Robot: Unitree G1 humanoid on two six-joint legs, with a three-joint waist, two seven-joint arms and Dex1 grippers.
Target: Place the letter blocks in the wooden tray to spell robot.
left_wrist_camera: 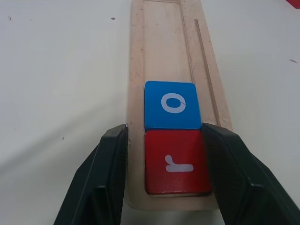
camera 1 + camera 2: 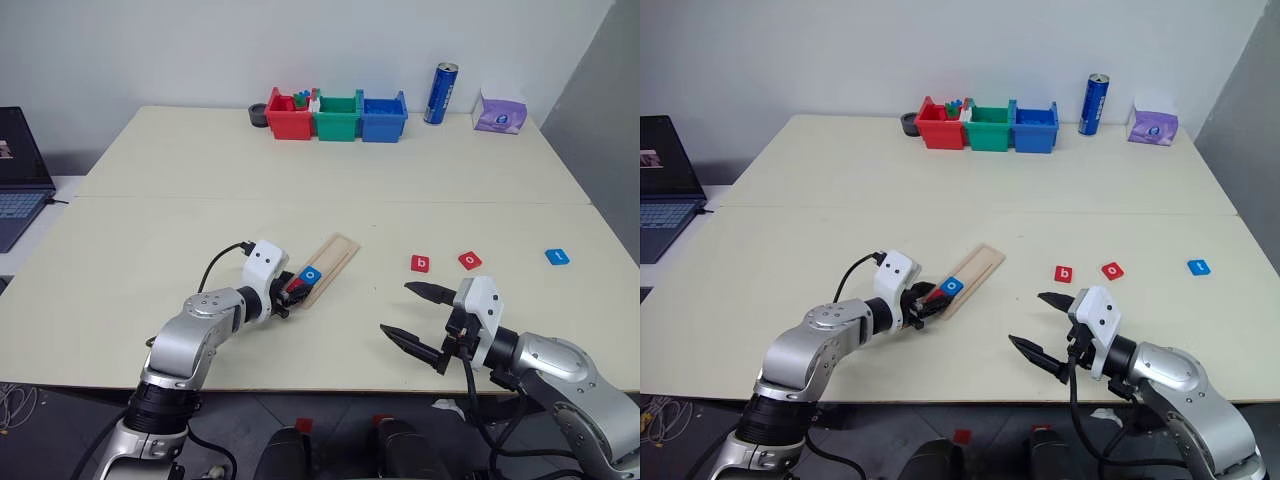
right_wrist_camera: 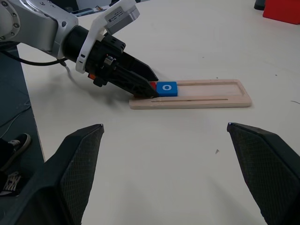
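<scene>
The wooden tray (image 2: 337,254) lies slanted on the table in front of me. At its near end sit a red letter block marked r (image 1: 176,161) and, touching it, a blue letter block marked o (image 1: 171,105). My left gripper (image 2: 293,292) is shut on the red r block, one finger on each side of it. A red b block (image 2: 420,263), a red o block (image 2: 470,260) and a blue t block (image 2: 558,256) lie loose on the table to the right. My right gripper (image 2: 397,308) hangs open near the front edge, holding nothing.
Red (image 2: 289,115), green (image 2: 337,117) and blue (image 2: 383,116) bins stand at the far edge, with a blue can (image 2: 440,93) and a purple tissue pack (image 2: 499,112) to their right. A laptop (image 2: 20,170) sits off the table's left side.
</scene>
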